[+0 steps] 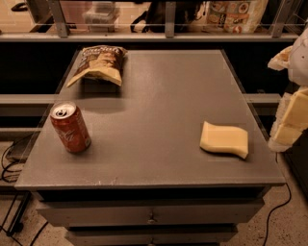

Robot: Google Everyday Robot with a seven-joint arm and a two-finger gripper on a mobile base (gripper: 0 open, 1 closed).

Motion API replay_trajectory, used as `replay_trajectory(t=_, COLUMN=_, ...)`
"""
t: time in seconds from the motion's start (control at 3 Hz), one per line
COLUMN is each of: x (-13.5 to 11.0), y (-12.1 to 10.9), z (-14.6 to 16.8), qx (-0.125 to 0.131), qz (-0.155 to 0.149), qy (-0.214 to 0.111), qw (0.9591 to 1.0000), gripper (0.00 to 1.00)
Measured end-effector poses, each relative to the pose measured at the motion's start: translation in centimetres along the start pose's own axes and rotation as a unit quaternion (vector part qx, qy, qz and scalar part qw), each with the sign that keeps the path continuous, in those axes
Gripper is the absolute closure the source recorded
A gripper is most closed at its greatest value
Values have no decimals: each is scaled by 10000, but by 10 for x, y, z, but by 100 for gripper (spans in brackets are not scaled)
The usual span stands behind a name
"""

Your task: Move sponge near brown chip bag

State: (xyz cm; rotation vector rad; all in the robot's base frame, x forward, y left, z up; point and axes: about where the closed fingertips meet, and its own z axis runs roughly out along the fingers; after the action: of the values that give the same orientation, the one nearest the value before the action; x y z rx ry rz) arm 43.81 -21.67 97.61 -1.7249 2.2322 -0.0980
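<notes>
The pale yellow sponge point(224, 139) lies flat on the grey table top point(159, 105), at the front right. The brown chip bag point(98, 63) lies at the far left corner of the table, wrinkled, with a dark top and a tan lower part. My gripper point(291, 117) is at the right edge of the view, beyond the table's right edge and to the right of the sponge, partly cut off. It touches neither the sponge nor the bag.
A red soda can point(70, 127) stands upright near the table's front left. Drawers point(151, 214) sit under the table top. A railing and shelf with packages point(236, 14) run behind the table. Cables point(9, 163) lie on the floor at left.
</notes>
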Motion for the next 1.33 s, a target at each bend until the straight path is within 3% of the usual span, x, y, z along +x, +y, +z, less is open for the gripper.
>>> replay_trajectory(t=0.67, x=-4, y=-3, z=7, qx=84, qz=82, qy=-183, qw=9998, gripper=0)
replay_trajectory(t=1.33, x=-4, y=-12, z=51, qx=141, qz=410, qy=-353, qw=9984, gripper=0)
